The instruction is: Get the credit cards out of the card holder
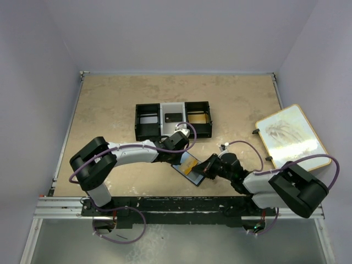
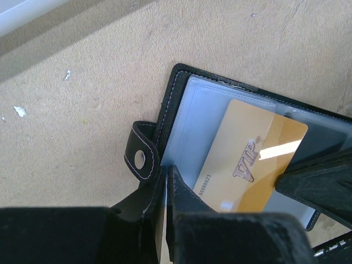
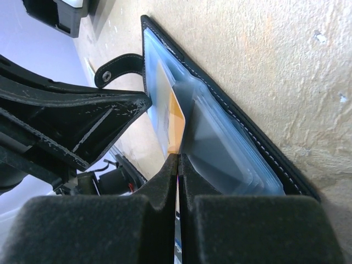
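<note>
- Step (my read): pulling the gold card (image 2: 247, 159) out of the card holder (image 2: 168, 104). Card sits partway out of its clear sleeve, angled, w/ one long edge right at the right gripper's tips.
- Right gripper (image 3: 178, 162): jaws closed on a thin edge, which looks like the gold card.
- Left gripper (image 2: 166, 173): also closed, nipping the holder's black stitched edge just beside the snap strap (image 2: 140, 158). Prob. pinning it in place.
- Holder lies open on the table between the two tools, tips facing across it, close together.
- Next: right needs a straight draw along the sleeve mouth, away from left gripper, w/ left holding firm. A skewed pull could bind the card or drag the holder.
- Hard to see: more sleeves stacked under the top one, card count unknown. Dark patch beside the gold card may be another card, can't confirm.
- Tray (image 1: 138, 122) beyond left gripper: dark item in mid bay, gold-ish one in the right-side bay, both too small to ID.
</note>
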